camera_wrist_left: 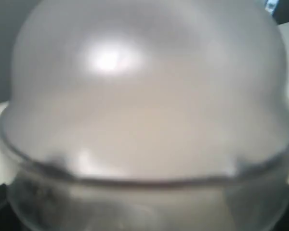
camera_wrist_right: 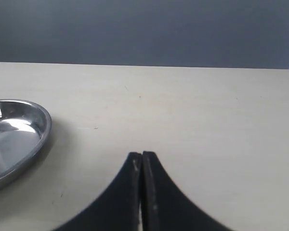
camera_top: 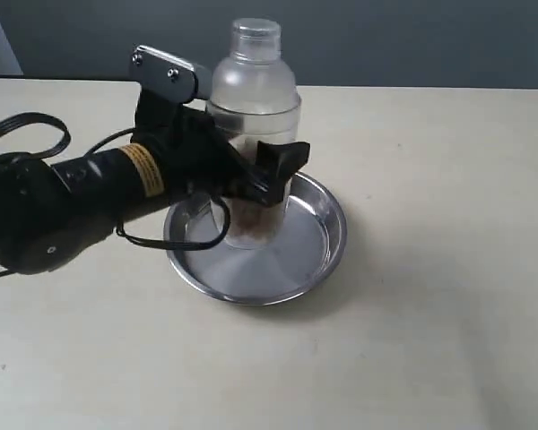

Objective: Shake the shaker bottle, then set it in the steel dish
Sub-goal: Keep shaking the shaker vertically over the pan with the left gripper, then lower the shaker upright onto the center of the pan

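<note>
The shaker bottle [camera_top: 254,90] is frosted clear plastic with brown granules at its bottom, and it stands upright over the middle of the steel dish [camera_top: 327,242]. Whether its base touches the dish floor, I cannot tell. My left gripper [camera_top: 251,168] reaches in from the left and is shut on the bottle's body, one black finger [camera_top: 282,166] on the near side. The bottle's dome [camera_wrist_left: 144,96] fills the left wrist view. My right gripper [camera_wrist_right: 142,155] is shut on nothing, well above bare table, with the dish's rim [camera_wrist_right: 41,139] off to one side.
The light table [camera_top: 430,313] stretches wide to the right of the dish and in front of it. The left arm's black cables [camera_top: 27,134] loop over the table at the far left. A dark wall runs behind the table.
</note>
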Controlling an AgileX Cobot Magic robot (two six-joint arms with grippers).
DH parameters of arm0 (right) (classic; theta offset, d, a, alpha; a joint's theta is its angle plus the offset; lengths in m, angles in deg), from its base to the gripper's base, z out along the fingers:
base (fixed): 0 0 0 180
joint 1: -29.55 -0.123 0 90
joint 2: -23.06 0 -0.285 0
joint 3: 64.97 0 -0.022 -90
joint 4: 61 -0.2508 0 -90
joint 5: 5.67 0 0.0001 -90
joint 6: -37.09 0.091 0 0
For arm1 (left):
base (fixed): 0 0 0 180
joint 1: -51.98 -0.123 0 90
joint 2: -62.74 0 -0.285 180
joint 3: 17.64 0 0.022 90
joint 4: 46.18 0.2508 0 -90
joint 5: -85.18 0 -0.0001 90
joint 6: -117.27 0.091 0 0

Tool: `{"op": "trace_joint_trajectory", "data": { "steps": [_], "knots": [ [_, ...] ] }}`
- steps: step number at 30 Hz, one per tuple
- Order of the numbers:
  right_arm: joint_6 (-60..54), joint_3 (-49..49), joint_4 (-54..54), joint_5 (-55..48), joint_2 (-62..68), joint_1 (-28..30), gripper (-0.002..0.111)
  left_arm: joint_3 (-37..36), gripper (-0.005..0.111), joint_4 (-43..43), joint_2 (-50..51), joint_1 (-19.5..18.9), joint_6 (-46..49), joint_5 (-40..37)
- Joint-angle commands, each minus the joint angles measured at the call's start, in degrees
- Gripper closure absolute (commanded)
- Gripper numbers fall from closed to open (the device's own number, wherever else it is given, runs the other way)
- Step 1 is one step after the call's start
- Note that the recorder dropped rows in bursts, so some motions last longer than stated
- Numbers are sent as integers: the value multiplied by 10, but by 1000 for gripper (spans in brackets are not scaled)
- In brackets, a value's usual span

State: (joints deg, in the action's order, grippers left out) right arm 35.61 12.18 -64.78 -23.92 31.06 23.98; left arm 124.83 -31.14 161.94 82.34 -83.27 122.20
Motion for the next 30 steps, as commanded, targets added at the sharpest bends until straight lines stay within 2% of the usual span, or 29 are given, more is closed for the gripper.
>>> {"op": "trace_joint_trajectory", "data": {
  "steps": [1,4,17,26,30],
  "knots": [
    [0,1,1,7,-2,-2,109,51,107,20,-80,1,-18,145],
    [0,1,1,7,-2,-2,109,61,107,-1,-93,1,-15,82],
    [0,1,1,7,-2,-2,109,60,107,15,-93,1,-14,-5],
    [0,1,1,7,-2,-2,109,60,107,18,-44,1,-14,-9],
    [0,1,1,7,-2,-2,109,60,107,18,10,1,9,40]
  ]
}}
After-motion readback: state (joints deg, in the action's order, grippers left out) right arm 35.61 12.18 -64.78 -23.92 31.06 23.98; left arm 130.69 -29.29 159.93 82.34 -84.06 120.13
